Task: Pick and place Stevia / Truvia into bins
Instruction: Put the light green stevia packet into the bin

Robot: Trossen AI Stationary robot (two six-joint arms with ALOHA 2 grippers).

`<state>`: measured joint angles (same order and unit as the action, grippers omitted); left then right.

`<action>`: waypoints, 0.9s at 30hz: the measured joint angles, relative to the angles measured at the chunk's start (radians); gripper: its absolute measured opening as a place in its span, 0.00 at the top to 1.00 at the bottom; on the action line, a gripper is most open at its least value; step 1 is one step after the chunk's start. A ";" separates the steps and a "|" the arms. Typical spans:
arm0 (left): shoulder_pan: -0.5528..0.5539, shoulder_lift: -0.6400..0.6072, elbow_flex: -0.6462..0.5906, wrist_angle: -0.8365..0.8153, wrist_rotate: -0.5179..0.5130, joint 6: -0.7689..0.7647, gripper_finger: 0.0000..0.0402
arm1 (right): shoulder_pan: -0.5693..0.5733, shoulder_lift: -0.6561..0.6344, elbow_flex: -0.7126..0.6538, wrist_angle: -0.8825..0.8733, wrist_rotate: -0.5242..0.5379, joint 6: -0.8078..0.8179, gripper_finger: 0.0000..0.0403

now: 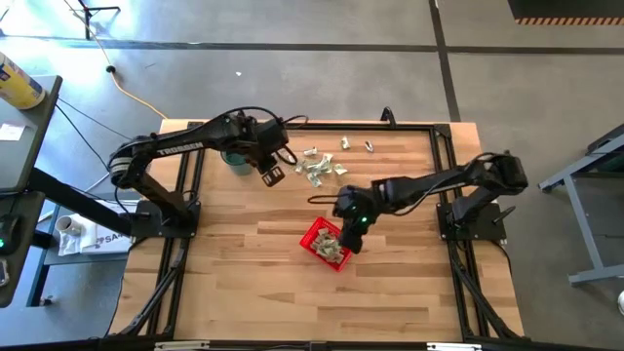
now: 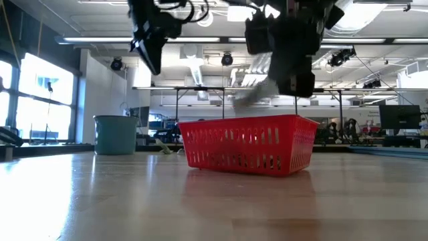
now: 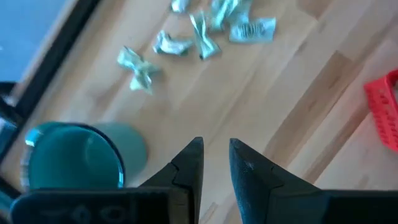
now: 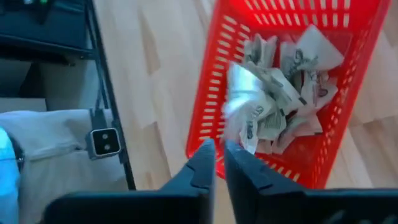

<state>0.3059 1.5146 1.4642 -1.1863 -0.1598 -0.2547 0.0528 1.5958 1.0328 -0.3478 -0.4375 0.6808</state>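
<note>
High view: the right gripper (image 1: 353, 237) hangs over the red basket (image 1: 315, 235), which sits near the middle of the wooden table (image 1: 244, 292) and already holds a heap of pale green and white sachets (image 4: 283, 93). In the right wrist view its fingers (image 4: 202, 163) stand almost together with only a thin gap, and a blurred sachet (image 4: 244, 93) shows in the air just past them, above the heap. More loose sachets (image 1: 322, 166) lie scattered on the far part of the table, well apart from the basket. The left gripper (image 1: 272, 175) hovers between the teal cup (image 1: 235, 159) and those loose sachets; in the left wrist view its fingers (image 3: 189, 163) are narrowly parted and grip nothing, the cup just beside them
</note>
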 joint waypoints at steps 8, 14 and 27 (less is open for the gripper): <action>0.102 -0.149 -0.308 0.274 0.174 0.042 0.72 | 0.001 -0.003 0.000 -0.027 0.147 0.090 0.58; 0.216 -0.122 -0.345 0.467 0.168 0.011 0.71 | -0.020 -0.096 0.000 -0.185 0.358 0.180 0.34; 0.308 0.188 -0.211 0.466 0.071 0.093 0.37 | -0.126 -0.120 0.000 -0.325 0.395 0.126 0.24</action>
<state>0.6138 1.7028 1.2531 -0.7203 -0.0892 -0.1621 -0.0729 1.4754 1.0325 -0.6727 -0.0428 0.8071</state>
